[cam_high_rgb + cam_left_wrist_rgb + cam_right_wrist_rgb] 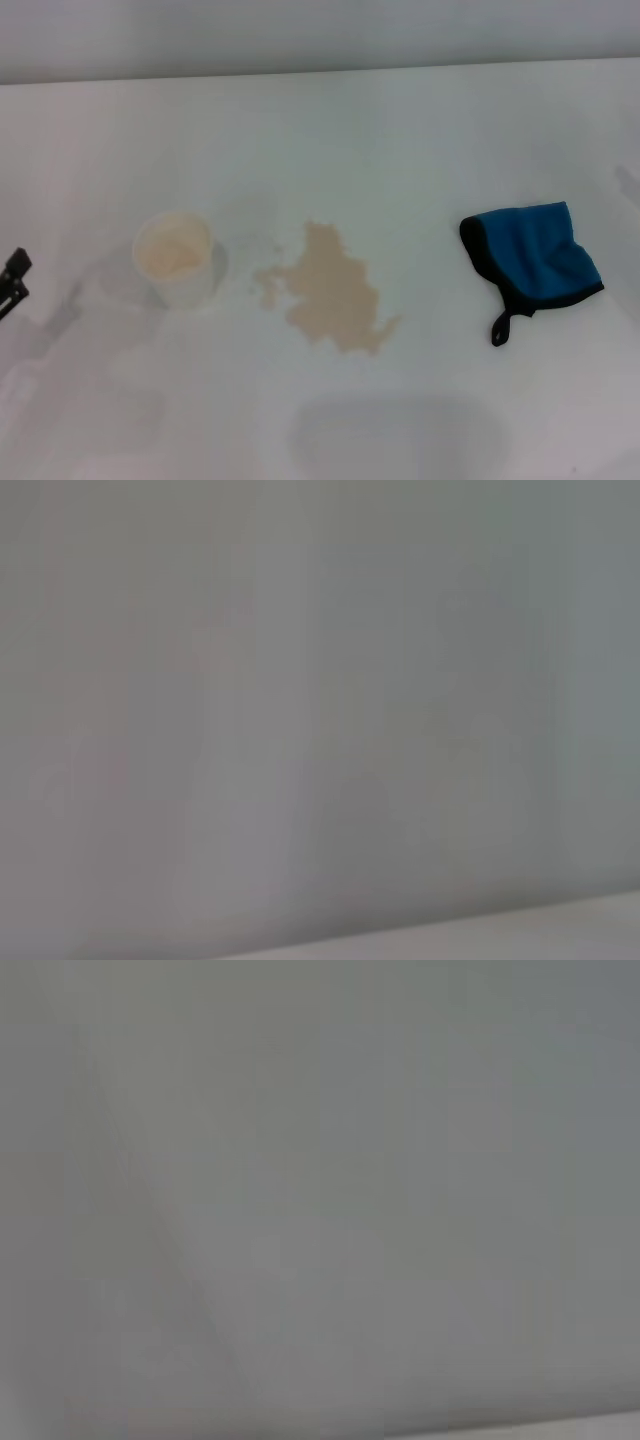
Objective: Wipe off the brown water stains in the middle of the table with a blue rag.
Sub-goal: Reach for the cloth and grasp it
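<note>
- The left gripper [12, 276] was seen only as a black tip at the table's [400, 130] left edge; its state could not be told.
- The right gripper was not shown.
- A white cup [176, 258] was stood nearest it.
- The brown water stains [332, 291] were spread mid-table, just beside the cup.
- The blue rag [532, 258] was laid crumpled well to the right, untouched.

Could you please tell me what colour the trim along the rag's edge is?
Black, edging the blue rag and its loop tab; the head view shows it best.

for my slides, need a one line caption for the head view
Brown water stains on white table between white cup and blue rag.
</note>
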Motion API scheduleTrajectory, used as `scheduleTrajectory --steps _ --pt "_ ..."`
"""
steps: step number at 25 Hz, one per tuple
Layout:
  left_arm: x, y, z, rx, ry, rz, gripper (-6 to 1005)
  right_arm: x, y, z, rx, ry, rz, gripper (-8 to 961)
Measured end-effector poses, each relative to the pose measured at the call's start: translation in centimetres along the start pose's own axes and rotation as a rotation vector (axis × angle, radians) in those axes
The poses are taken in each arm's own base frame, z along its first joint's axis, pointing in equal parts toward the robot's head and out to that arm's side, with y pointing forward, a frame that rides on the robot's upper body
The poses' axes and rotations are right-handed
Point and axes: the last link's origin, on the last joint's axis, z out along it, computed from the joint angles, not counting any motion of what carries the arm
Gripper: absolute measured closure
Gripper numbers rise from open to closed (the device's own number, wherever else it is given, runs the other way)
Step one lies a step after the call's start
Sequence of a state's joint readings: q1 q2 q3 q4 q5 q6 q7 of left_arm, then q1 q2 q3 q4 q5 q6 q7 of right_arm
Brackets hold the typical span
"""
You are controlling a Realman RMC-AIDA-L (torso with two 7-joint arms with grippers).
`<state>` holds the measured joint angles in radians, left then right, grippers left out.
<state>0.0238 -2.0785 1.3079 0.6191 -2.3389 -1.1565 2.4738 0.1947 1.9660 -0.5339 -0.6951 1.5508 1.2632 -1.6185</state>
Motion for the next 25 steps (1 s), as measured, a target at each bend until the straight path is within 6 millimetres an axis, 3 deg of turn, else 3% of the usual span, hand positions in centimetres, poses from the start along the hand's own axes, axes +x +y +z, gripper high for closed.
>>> scheduleTrajectory --steps 8,12,17,21,25 --pt "0.1 -0.6 -0.1 0.043 0.023 -0.008 118 -4.7 -0.7 1.6 -0.057 0.253 0.14 181" --pt "-0.1 -0.8 0.1 0.06 0.022 -0.008 118 -5.9 0.2 3.0 -0.101 0.454 0.108 182" --pt "0.0 -1.1 0.8 0.063 0.035 -0.008 118 -5.8 2.0 4.2 -0.1 0.683 0.06 182" --pt "0.3 -1.3 1.9 0.064 0.047 0.015 118 -4.3 3.7 5.3 -0.029 0.907 -0.035 183" --pt "0.6 -1.5 2.3 0.064 0.056 0.015 118 -3.6 6.0 6.5 0.022 1.001 -0.142 183"
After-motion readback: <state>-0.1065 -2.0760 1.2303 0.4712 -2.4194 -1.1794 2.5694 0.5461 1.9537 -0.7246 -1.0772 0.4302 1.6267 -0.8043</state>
